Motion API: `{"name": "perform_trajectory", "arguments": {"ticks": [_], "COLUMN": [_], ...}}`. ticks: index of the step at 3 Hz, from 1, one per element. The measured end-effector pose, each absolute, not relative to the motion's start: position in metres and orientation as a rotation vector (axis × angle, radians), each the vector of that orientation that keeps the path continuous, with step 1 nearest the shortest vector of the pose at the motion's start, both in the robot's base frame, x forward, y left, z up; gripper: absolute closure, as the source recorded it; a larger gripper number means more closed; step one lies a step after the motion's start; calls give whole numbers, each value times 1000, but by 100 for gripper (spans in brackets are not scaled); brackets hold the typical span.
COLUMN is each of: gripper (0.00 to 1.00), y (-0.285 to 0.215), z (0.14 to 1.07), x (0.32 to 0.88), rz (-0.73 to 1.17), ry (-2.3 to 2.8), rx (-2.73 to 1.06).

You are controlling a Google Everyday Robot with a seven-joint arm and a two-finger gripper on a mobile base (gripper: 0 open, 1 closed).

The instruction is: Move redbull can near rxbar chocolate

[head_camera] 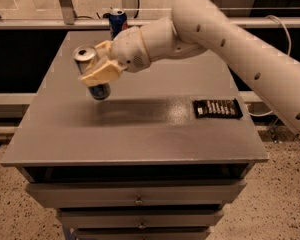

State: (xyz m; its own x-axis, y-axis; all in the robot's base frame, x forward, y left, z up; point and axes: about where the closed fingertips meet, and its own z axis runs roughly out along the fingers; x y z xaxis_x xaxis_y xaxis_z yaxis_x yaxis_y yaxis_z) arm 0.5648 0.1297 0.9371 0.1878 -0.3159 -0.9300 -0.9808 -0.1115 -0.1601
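My gripper (97,64) is shut on the redbull can (87,59), a slim silver can with a blue lower part. It holds the can tilted, above the left middle of the grey table (140,134). The can's silver top points up and to the left. The rxbar chocolate (217,108), a flat black bar with white lettering, lies flat on the table at the right, well to the right of the can.
A shorter dark blue can (118,21) stands at the table's back edge behind my arm. The table has drawers (137,199) below its front edge. A railing runs along the back.
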Motion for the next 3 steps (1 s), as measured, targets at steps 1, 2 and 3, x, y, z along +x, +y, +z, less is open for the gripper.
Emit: {"name": "perform_trajectory", "arguments": {"ticks": [1,2,3], "gripper": [100,100,100], "y": [36,-27,-84], "z": [969,973,969], "x": [611,626,625], "rz": [795,717,668], "ry": [1361,1448,1528], "rx": [-1492,-1419,-1326]}}
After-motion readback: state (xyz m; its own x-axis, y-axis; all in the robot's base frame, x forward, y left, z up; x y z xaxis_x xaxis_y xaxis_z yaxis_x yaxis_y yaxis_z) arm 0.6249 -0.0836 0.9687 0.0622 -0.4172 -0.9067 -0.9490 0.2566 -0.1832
